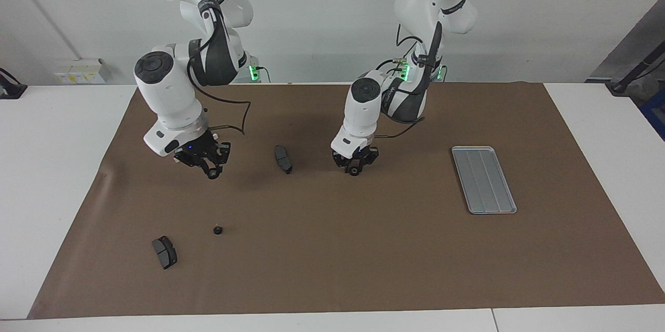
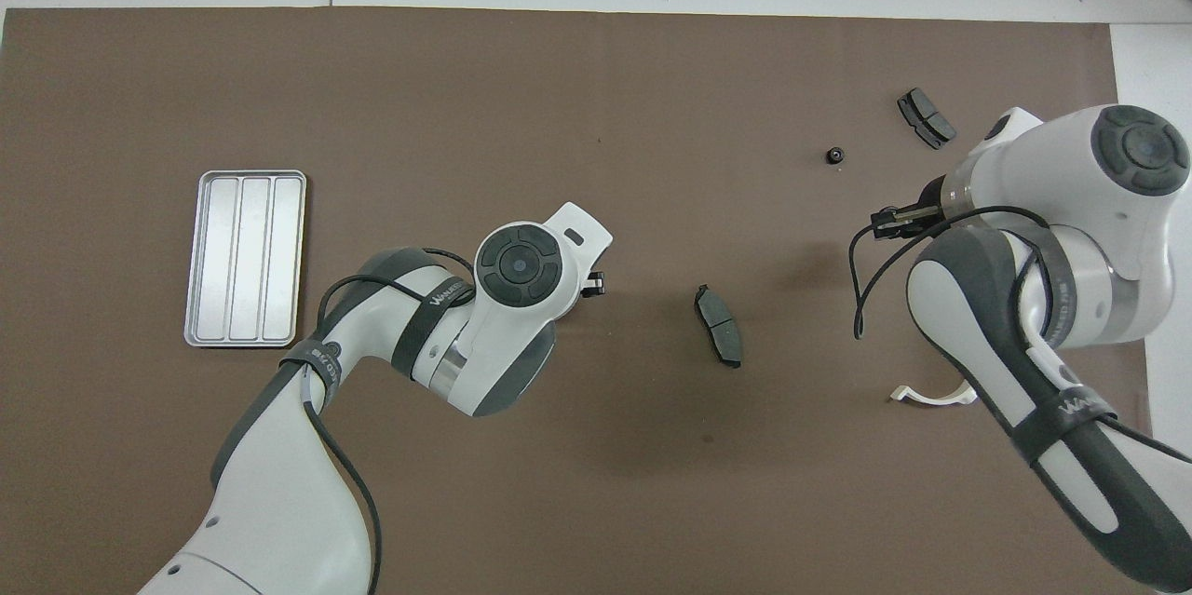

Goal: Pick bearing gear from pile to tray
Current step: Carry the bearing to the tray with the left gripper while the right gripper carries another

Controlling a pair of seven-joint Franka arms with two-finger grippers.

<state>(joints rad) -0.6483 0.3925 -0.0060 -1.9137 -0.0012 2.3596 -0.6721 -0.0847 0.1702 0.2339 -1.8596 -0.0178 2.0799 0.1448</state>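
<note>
Now, our clock: read on the overhead view, twelve pointing away from the robots.
Left gripper [image 1: 355,167]: closing, as we read it, on a small black round gear [image 1: 354,171], low over the brown mat [image 1: 363,249] near its middle.
Right gripper [image 1: 210,170]: up in the air, apparently grasping a second black gear [image 1: 212,175] at its fingertips.
Tray: the flat silver-grey ridged metal tray [image 2: 244,178] lies bare at nine o'clock from the left gripper, well apart.
Pile: a loose black gear [image 2: 835,155] sits at eleven o'clock from the right gripper. One dark grey brake pad [image 2: 925,117] lies at two o'clock from it, another [image 2: 718,325] between the arms, and a white curved bracket [image 2: 931,395] at six o'clock.
Slip risk: we judge the right grip shallow, so a quick swing toward nine o'clock could shed a gear.
Roll risk: released high, a round gear may bounce off the ridges and over the rim.
Crossing risk: if the right arm travels too, we fear the arms meeting mid-table.
</note>
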